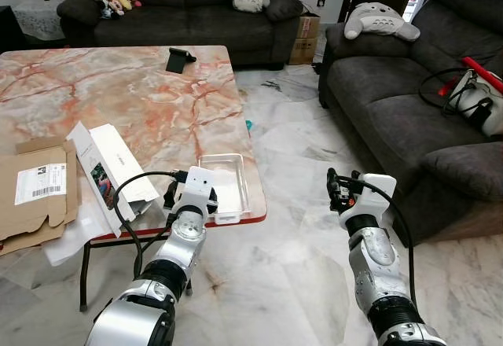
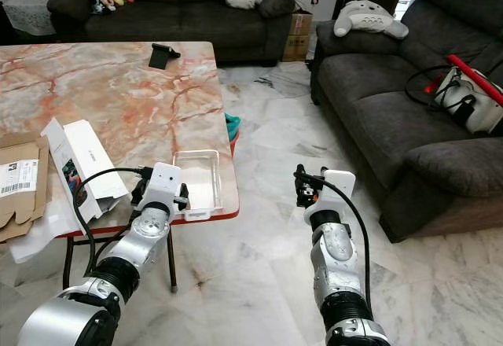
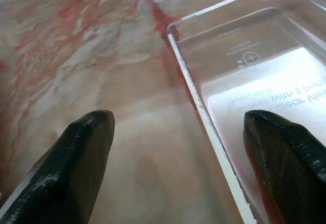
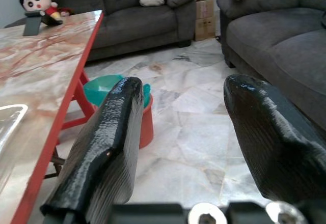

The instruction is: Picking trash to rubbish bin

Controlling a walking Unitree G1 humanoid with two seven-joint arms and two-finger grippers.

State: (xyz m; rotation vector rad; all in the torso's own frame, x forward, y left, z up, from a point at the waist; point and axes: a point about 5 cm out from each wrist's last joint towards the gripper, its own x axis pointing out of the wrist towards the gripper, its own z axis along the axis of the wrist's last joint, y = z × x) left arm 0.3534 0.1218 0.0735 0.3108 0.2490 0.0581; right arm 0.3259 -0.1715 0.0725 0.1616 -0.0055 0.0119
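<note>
A clear plastic tray lies on the near right corner of the marble table. My left gripper is open at that corner, low over the tabletop. The tray's long rim runs between its two fingers. One finger is over the tray's inside, the other over bare marble. My right gripper hangs open over the floor to the right of the table, holding nothing. A red bin with a teal liner stands on the floor beside the table's red edge, and it peeks out there.
An opened white box, flat cardboard and paper lie on the table's near left. A black phone stand sits at the far edge. Dark sofas with plush toys line the back and right. Marble floor lies between table and sofa.
</note>
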